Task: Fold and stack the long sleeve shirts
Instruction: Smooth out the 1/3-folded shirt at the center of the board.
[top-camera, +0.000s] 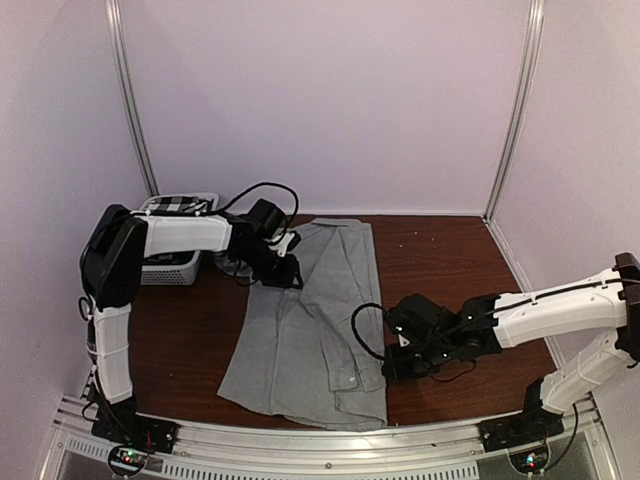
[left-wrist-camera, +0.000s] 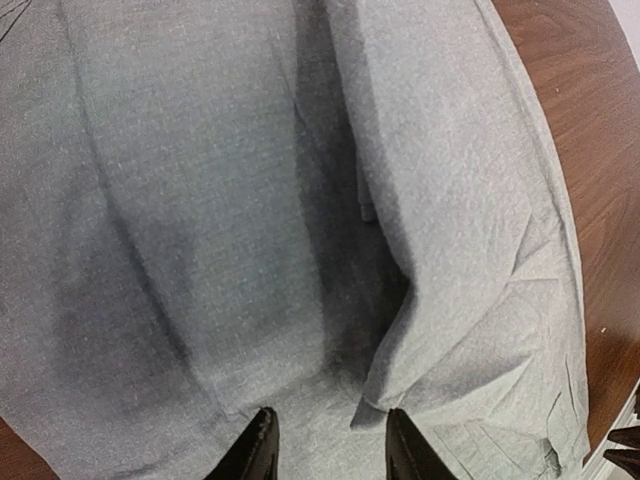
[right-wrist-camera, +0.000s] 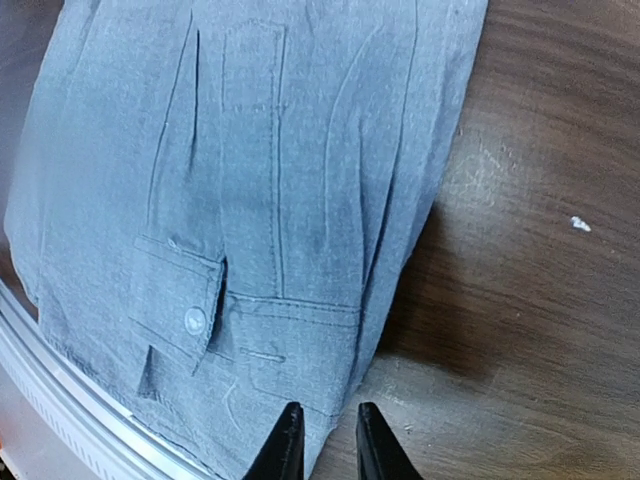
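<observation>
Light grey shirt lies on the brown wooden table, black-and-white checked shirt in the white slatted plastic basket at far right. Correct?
Wrong side: the white slatted plastic basket with the black-and-white checked shirt stands at far left, per the top external view. The light grey shirt does lie on the brown wooden table.

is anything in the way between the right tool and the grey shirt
Nothing visible. The right tool sits directly over the grey shirt at its edge, where the cloth meets the table.
</observation>
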